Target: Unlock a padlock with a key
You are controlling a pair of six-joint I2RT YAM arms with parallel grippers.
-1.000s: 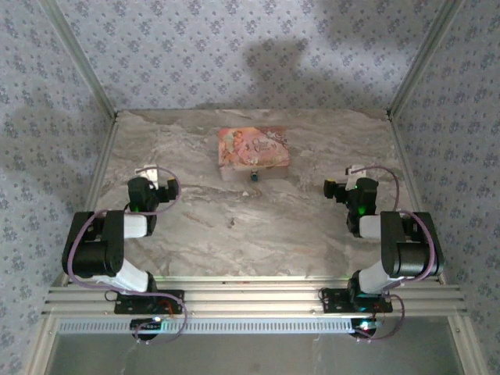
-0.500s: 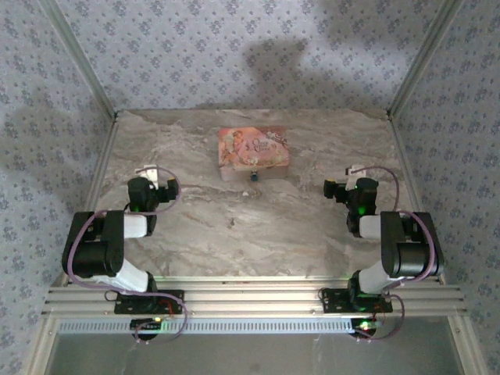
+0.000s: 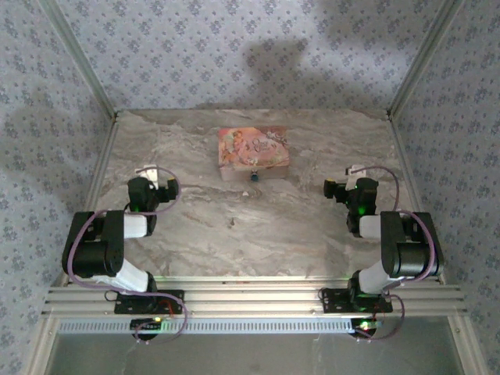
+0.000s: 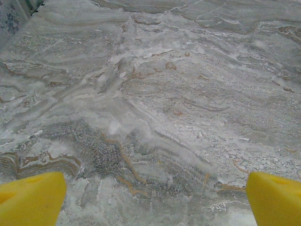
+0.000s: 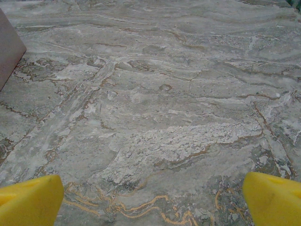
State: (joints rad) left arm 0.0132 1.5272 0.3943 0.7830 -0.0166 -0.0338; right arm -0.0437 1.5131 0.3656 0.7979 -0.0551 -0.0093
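Hanging spread and empty, the left gripper (image 4: pixel 155 200) and right gripper (image 5: pixel 153 200) risk nudging the box (image 3: pixel 254 147) away while reaching for the tiny padlock (image 3: pixel 254 175) at its near edge.

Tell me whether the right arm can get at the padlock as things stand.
Probably yes: bare table lies between the open right gripper and the padlock at the near edge of the pink box; nothing stands in the way.
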